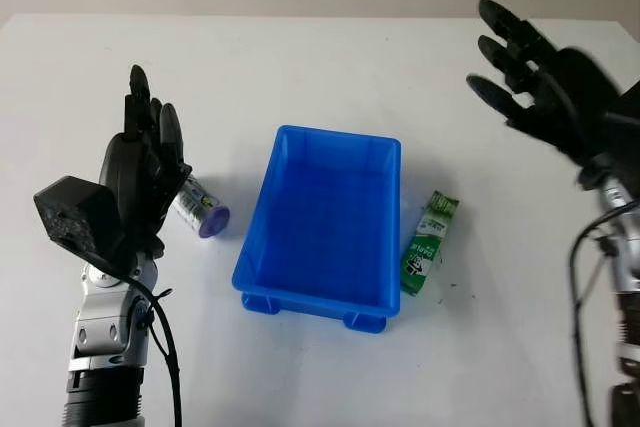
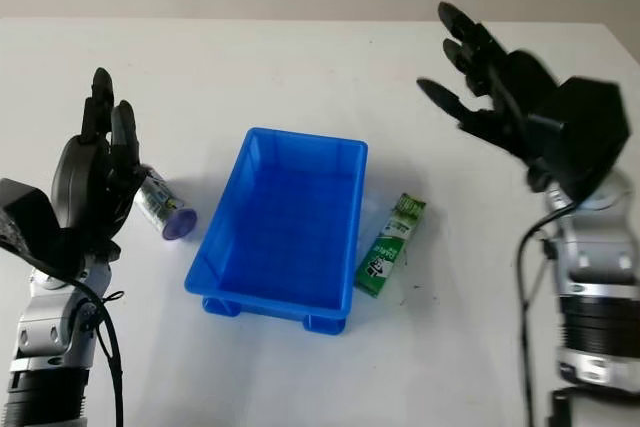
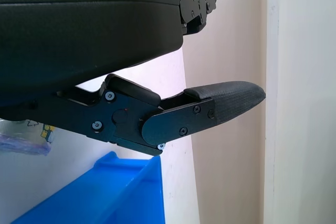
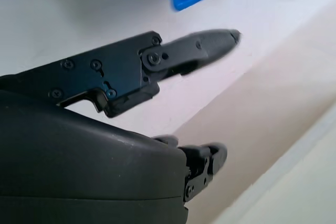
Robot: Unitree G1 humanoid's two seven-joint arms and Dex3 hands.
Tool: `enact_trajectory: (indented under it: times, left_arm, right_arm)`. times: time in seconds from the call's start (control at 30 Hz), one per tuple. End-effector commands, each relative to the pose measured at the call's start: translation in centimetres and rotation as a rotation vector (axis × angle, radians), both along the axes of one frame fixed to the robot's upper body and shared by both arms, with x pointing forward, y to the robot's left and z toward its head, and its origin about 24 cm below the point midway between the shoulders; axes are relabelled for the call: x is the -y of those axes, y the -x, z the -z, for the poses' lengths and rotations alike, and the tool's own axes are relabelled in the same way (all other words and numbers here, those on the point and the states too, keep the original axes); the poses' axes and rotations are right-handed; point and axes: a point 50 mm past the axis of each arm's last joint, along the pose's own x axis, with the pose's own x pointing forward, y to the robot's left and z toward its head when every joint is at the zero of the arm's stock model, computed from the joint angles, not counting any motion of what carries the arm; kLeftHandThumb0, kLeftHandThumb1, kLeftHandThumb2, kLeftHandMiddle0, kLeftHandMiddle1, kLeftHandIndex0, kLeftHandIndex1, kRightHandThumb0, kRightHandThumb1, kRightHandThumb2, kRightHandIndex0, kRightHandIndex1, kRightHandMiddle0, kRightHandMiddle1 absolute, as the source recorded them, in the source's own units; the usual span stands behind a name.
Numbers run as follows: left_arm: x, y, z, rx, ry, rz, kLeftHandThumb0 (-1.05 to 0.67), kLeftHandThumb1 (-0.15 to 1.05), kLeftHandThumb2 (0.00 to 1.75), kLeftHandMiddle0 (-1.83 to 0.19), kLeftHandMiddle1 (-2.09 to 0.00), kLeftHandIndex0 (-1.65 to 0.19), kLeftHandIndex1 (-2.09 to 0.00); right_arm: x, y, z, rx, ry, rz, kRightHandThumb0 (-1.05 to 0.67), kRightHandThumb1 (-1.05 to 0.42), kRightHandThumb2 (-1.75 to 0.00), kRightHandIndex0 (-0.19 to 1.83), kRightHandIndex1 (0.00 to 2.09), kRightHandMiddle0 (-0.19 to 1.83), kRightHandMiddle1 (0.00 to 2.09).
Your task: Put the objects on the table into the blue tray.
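An empty blue tray (image 1: 262,225) stands in the middle of the white table. A small silver can with a purple end (image 1: 199,209) lies on its side just left of the tray. A green packet (image 1: 429,243) lies flat along the tray's right side. My left hand (image 1: 143,162) is raised and open, held upright just left of the can and in front of part of it. High at the right, my right hand (image 1: 515,62) is open above the table, well beyond the packet.
The white table (image 1: 300,77) reaches back to a beige wall. Its right edge runs close to my right arm (image 1: 615,277). Bare table surface lies behind the tray and in front of it.
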Motion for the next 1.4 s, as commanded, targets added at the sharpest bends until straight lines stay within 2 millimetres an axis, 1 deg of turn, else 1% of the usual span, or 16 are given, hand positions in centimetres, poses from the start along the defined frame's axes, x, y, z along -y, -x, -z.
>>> enact_trajectory:
  times: [0.0, 0.1, 0.2, 0.27, 0.33, 0.4, 0.5, 0.63, 0.73, 0.9, 1.03, 1.23, 1.37]
  left_arm:
    - [0.0, 0.0, -0.4, 0.017, -0.006, 0.01, -0.76, 1.05, 0.69, 0.19, 0.0, 0.19, 0.0]
    - [0.2, -0.2, -0.7, 0.022, -0.018, 0.021, -0.75, 1.05, 0.71, 0.19, 0.0, 0.19, 0.0]
    - [0.2, -0.2, -0.8, 0.021, -0.021, 0.023, -0.76, 1.05, 0.71, 0.19, 0.0, 0.19, 0.0]
    - [0.1, -0.2, -0.8, 0.018, -0.021, 0.019, -0.76, 1.05, 0.71, 0.19, 0.0, 0.19, 0.0]
    - [0.1, -0.1, -0.8, 0.017, -0.023, 0.015, -0.76, 1.05, 0.71, 0.19, 0.0, 0.19, 0.0]
    - [0.1, -0.1, -0.8, 0.018, -0.023, 0.012, -0.75, 1.05, 0.71, 0.19, 0.0, 0.19, 0.0]
    - [0.1, -0.1, -0.9, 0.018, -0.025, 0.015, -0.75, 1.05, 0.72, 0.19, 0.0, 0.19, 0.0]
    - [0.2, -0.1, -0.9, 0.016, -0.022, 0.017, -0.75, 1.05, 0.73, 0.19, 0.0, 0.19, 0.0]
    - [0.1, -0.1, -0.9, 0.012, -0.022, 0.011, -0.75, 1.05, 0.73, 0.19, 0.0, 0.19, 0.0]
    - [0.1, -0.2, -1.0, 0.016, -0.022, 0.01, -0.76, 1.05, 0.72, 0.19, 0.0, 0.19, 0.0]
    - [0.0, -0.1, -1.0, 0.015, -0.024, 0.016, -0.76, 1.05, 0.71, 0.19, 0.0, 0.19, 0.0]
    - [-0.1, -0.1, -1.0, 0.017, -0.022, 0.008, -0.76, 1.05, 0.7, 0.19, 0.0, 0.19, 0.0]
    - [-0.1, -0.1, -1.1, 0.016, -0.024, 0.01, -0.76, 1.05, 0.7, 0.19, 0.0, 0.19, 0.0]
  right_arm:
    - [0.1, 1.0, -1.2, 0.028, 0.119, -0.015, -0.59, -0.81, -0.04, 0.41, 0.15, 0.41, 0.1]
    - [-0.1, 1.8, -1.9, 0.033, 0.337, -0.045, -0.65, -0.79, -0.05, 0.45, 0.14, 0.45, 0.08]
    - [-0.4, 2.4, -2.0, -0.022, 0.521, -0.086, -0.68, -0.79, -0.05, 0.41, 0.09, 0.42, 0.06]
    - [-0.6, 2.7, -1.9, -0.05, 0.618, -0.116, -0.62, -0.79, -0.05, 0.38, 0.07, 0.39, 0.04]
    - [-1.0, 3.0, -1.7, -0.06, 0.752, -0.151, -0.62, -0.79, -0.05, 0.37, 0.06, 0.37, 0.04]
    - [-1.3, 3.1, -1.4, -0.08, 0.817, -0.169, -0.61, -0.77, -0.05, 0.38, 0.07, 0.37, 0.05]
    - [-2.0, 3.2, -0.8, -0.115, 0.887, -0.221, -0.52, -0.77, -0.05, 0.39, 0.07, 0.39, 0.06]
    - [-2.4, 3.2, -0.1, -0.092, 0.902, -0.284, -0.52, -0.75, -0.05, 0.43, 0.08, 0.43, 0.07]
    - [-2.6, 3.1, 0.6, -0.09, 0.908, -0.325, -0.57, -0.78, -0.06, 0.44, 0.08, 0.43, 0.06]
    - [-3.4, 2.9, 2.3, -0.085, 0.875, -0.386, -0.53, -0.8, -0.06, 0.42, 0.06, 0.4, 0.05]
    - [-4.0, 2.8, 3.1, -0.083, 0.896, -0.41, -0.52, -0.81, -0.06, 0.41, 0.05, 0.37, 0.04]
    - [-4.7, 2.5, 4.7, -0.116, 0.897, -0.457, -0.48, -0.82, -0.06, 0.41, 0.05, 0.38, 0.05]
    - [-4.9, 2.5, 6.1, -0.116, 0.873, -0.514, -0.45, -0.82, -0.05, 0.47, 0.08, 0.42, 0.07]
